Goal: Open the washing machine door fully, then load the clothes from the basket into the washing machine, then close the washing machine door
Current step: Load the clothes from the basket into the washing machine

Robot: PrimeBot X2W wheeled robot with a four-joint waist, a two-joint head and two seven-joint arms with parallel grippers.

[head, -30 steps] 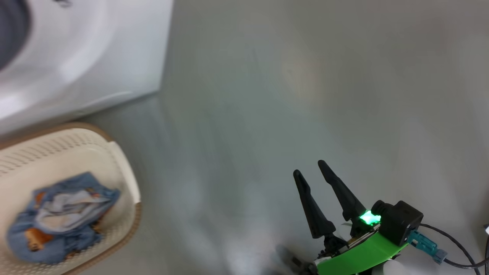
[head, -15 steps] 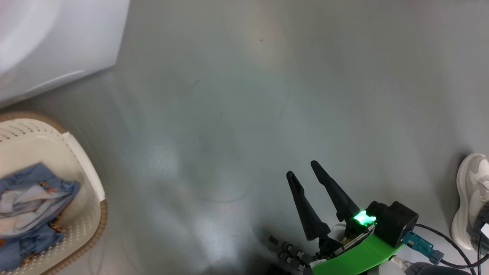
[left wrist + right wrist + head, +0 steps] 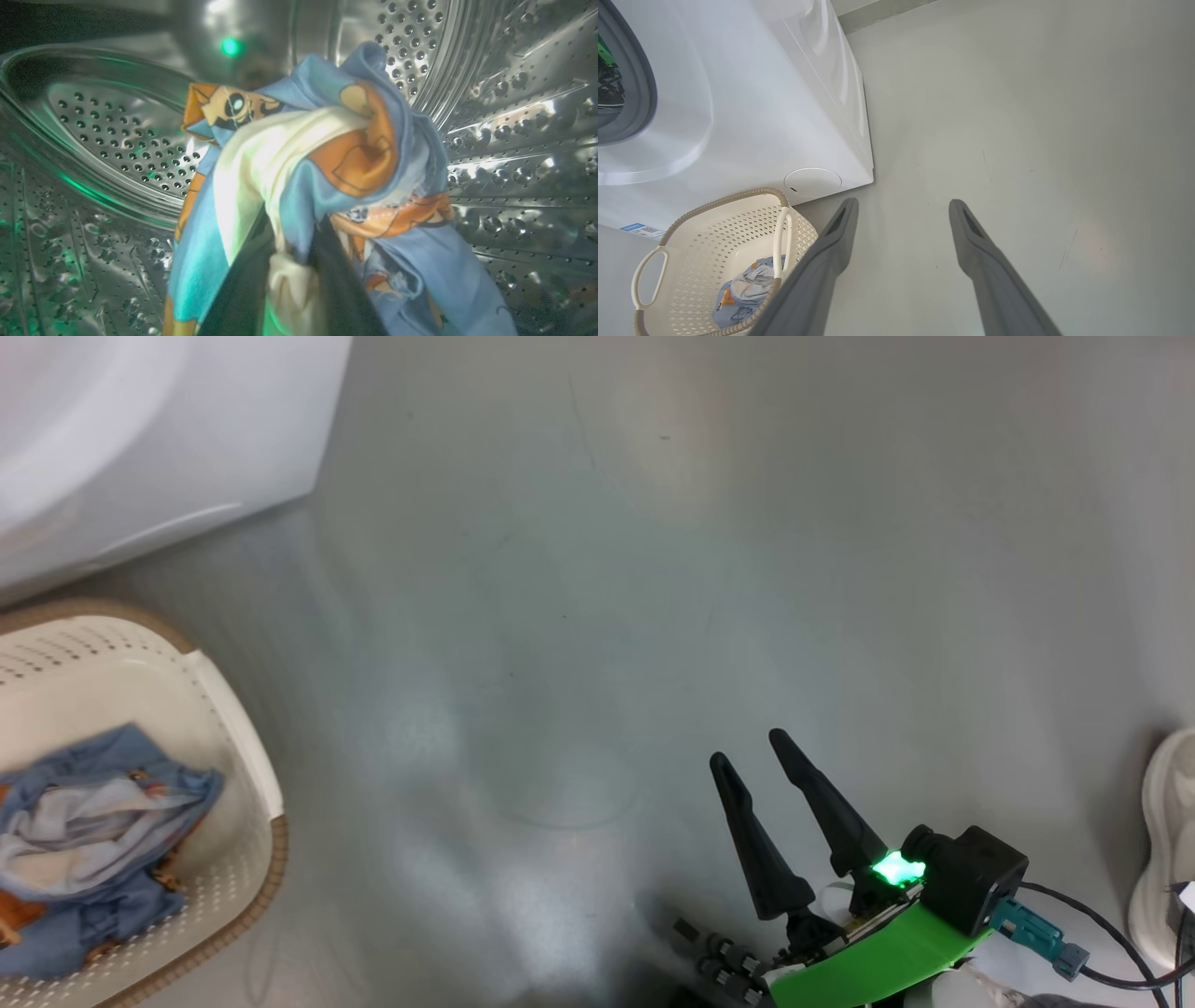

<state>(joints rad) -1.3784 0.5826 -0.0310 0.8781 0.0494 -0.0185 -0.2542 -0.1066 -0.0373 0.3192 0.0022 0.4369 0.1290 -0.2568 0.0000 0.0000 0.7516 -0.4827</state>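
Clothes (image 3: 327, 154) pinched by left gripper (image 3: 294, 233) in drum (image 3: 117, 130), its wrist view; right gripper (image 3: 748, 749) wide.

Right gripper (image 3: 749, 749) hangs over open grey floor (image 3: 597, 569). I read free passage ahead and to the right, with nothing between its spread fingers. Obstacles: a shoe (image 3: 1162, 840) at the far right, a cable (image 3: 1092, 915) behind the wrist. Leftward the washing machine (image 3: 761, 93) blocks. The basket (image 3: 705, 219) sits just in front of it, open-topped above the clothes (image 3: 84, 840). In the drum (image 3: 514, 140), a bunched garment (image 3: 327, 154) crowds the left gripper (image 3: 292, 242); the steel walls beyond lie bare.
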